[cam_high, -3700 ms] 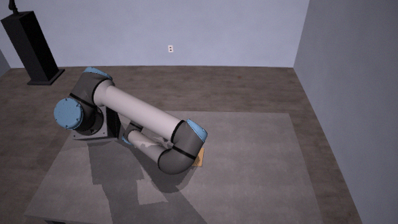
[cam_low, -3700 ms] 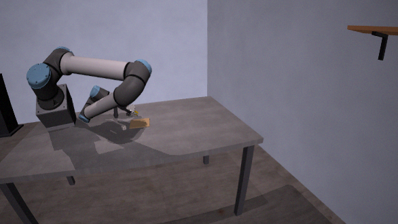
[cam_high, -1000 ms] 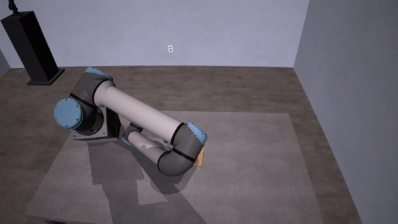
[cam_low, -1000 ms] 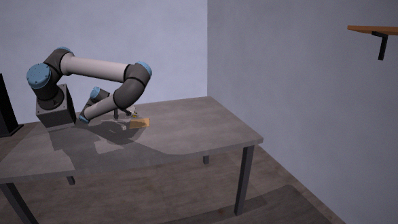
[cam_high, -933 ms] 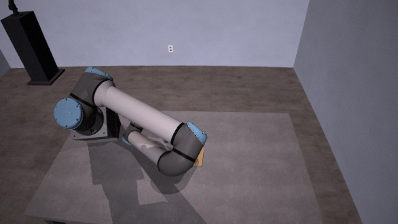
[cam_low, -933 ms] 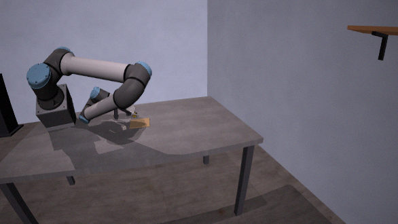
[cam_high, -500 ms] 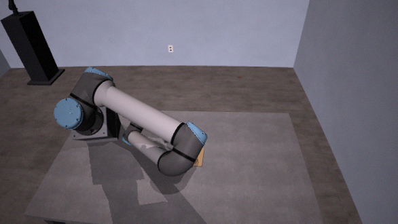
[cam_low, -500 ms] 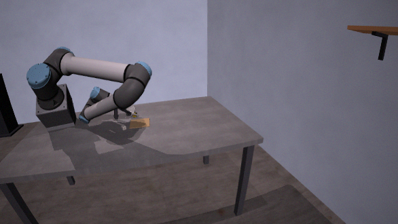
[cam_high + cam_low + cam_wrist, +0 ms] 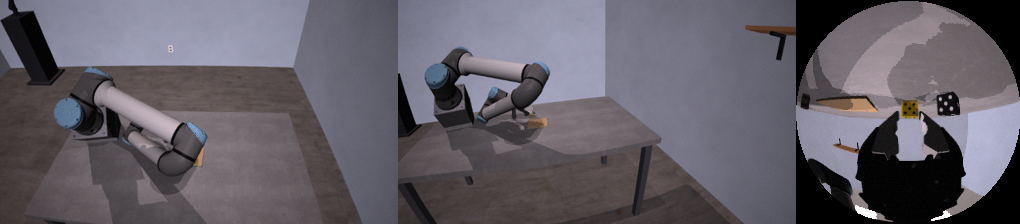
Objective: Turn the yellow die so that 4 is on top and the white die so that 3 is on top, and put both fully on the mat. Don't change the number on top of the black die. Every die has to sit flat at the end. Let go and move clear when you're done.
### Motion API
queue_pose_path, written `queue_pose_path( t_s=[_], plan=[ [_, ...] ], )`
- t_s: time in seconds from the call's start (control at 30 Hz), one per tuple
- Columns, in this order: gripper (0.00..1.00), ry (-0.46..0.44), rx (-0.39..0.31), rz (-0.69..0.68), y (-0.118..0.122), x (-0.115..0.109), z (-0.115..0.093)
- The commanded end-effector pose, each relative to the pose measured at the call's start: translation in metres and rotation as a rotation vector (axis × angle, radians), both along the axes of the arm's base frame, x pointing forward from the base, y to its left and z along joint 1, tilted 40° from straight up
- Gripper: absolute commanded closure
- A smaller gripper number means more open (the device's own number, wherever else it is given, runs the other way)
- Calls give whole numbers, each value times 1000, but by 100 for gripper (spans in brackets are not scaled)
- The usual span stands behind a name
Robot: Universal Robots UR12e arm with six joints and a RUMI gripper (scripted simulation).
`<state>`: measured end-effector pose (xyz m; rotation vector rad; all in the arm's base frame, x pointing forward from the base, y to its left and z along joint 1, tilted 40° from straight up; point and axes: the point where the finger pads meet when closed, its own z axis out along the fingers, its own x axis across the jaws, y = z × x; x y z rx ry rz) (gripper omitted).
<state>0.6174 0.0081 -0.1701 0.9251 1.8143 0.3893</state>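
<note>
The table (image 9: pixel 258 153) is a flat grey slab with a faintly mottled, matte top on dark square legs. A thin tan mat (image 9: pixel 540 123), rectangular and cardboard-like, lies toward the middle of it, nearer the corner that carries the arm's base than the far edge. From above only a sliver of the mat shows, since the arm's elbow covers the rest. The arm (image 9: pixel 139 113) is made of smooth pale tubes joined by dark grey rounded housings with blue end caps. Its upper tube reaches out from the boxy base (image 9: pixel 462 117) at the table's rear left corner, bends sharply at the elbow and doubles back low toward the base, with the wrist tucked under just above the table top. The claw (image 9: pixel 910 119) is black, with two tapering, angular fingers. It stands a little way open, slackened rather than clamped, and grips nothing. The yellow die (image 9: pixel 910 109), a small sharp-edged cube with dark pips, sits in the gap right at the fingertips. Whether it touches either finger cannot be told. A black die (image 9: pixel 947 104) with white pips, tilted in the wrist view, stands just beside it on bare grey table, on the far side from the mat. The white die cannot be picked out with confidence.
</note>
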Motion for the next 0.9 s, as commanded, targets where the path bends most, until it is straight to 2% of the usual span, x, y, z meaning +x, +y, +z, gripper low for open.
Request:
queue_pose_path(
  t_s=[0.0,0.17,0.47,0.87],
  plan=[
    [76,0,0,1,0,0,0],
    [76,0,0,1,2,-7,4],
    [76,0,0,1,6,-36,18],
    [76,0,0,1,8,-45,22]
  ],
)
